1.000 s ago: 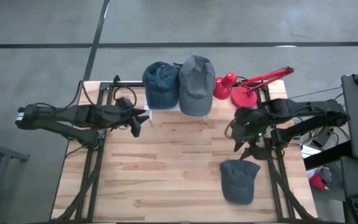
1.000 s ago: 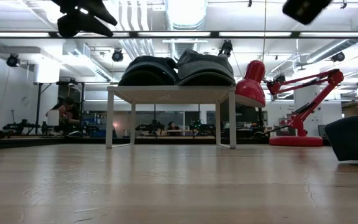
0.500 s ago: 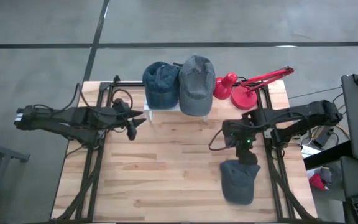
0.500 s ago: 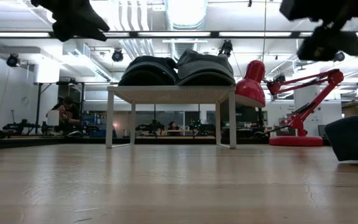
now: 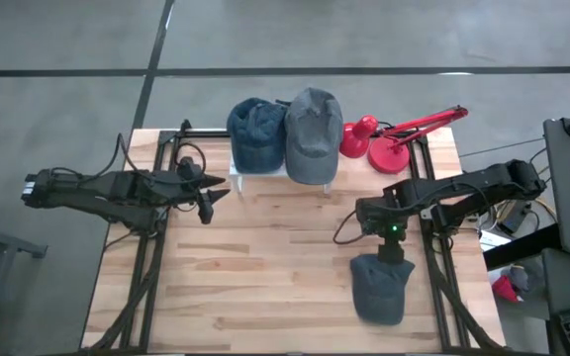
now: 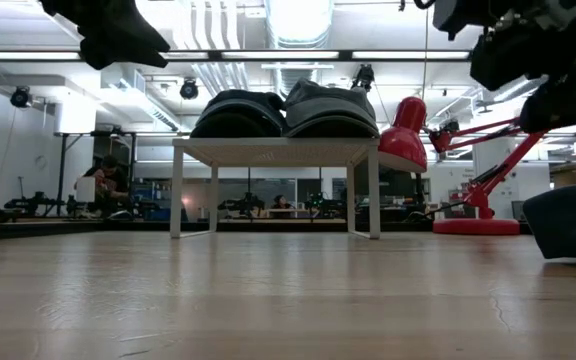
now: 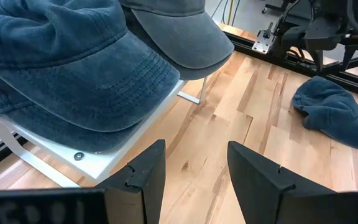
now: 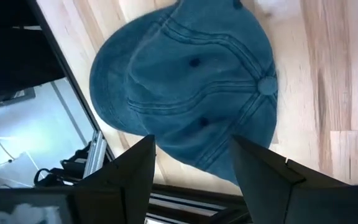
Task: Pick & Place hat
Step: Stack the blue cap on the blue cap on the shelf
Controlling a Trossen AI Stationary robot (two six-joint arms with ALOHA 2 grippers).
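Note:
A dark blue cap [image 5: 379,289] lies crown up on the table's right near part; it also shows in the low view [image 6: 574,222] and the right wrist view [image 8: 185,93]. My right gripper [image 5: 394,247] hangs open just above its far end, fingers pointing down, clear of it [image 8: 194,171]. More caps, a blue stack [image 5: 255,133] and a grey stack [image 5: 313,133], rest on a small white stand [image 5: 234,178] at the far edge. My left gripper [image 5: 206,203] is open and empty, raised near the stand's left end [image 7: 194,171].
A red desk lamp [image 5: 394,138] stands at the far right, next to the stand. The table's wooden top [image 5: 265,267] is bare between the stand and the near edge, but for the dark blue cap. Black frame rails [image 5: 151,257] run along both sides of the table.
My right gripper has gone down and toward the near edge, coming over the dark blue cap on the table, and still stands open. The cap has not moved. My left gripper has drifted a little toward the table's left edge.

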